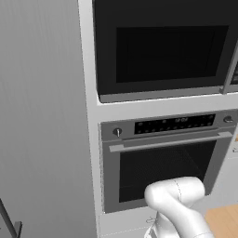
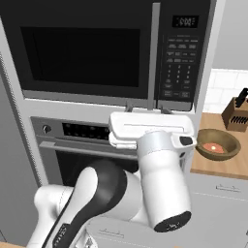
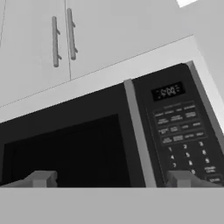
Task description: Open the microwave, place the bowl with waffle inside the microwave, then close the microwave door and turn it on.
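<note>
1. Glossy black built-in microwave [image 2: 111, 51] shut, dark glass window, above silver-framed oven [image 1: 162, 158].
2. Long grey vertical door handle [image 3: 139, 135] beside keypad.
3. Two-finger gripper [image 3: 111, 179] spread wide, pinching nothing, just below.

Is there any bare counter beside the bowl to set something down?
Bare wood lies in front of the brown wooden bowl, toward the wooden counter edge. Behind it, the dark knife block crowds the tiled wall corner.

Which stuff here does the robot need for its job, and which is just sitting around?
Needed:
microwave
microwave door, shut
door handle
bowl with waffle, on the counter
gripper, open

Just there:
oven
knife block
cabinet handles
</note>
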{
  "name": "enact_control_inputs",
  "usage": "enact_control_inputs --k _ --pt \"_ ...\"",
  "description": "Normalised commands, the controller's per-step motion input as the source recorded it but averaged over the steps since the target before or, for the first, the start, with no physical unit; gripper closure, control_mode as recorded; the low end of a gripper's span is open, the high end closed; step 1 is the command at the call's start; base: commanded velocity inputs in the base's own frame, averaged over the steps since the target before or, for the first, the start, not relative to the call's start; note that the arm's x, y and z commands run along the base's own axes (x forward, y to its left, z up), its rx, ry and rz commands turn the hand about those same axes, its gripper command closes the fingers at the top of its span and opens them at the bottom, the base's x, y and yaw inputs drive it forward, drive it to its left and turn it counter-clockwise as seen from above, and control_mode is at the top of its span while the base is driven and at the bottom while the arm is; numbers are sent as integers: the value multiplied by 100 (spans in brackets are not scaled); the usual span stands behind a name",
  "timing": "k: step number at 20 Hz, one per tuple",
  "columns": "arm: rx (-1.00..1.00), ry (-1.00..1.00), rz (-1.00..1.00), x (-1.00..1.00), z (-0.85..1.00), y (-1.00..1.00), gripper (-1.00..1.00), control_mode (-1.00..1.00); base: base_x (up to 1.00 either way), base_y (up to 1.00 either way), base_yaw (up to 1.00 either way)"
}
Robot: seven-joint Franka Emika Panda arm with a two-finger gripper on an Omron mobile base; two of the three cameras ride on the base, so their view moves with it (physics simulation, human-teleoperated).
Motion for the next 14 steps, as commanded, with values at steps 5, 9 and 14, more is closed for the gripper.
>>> enact_control_inputs --k 5,9,14 --pt "7 -14 0 97 0 15 -100 -100 0 0 0" --pt "0 1 0 69 0 0 -100 -100 0 0 0" --pt "0 1 0 16 0 0 -100 -100 0 0 0"
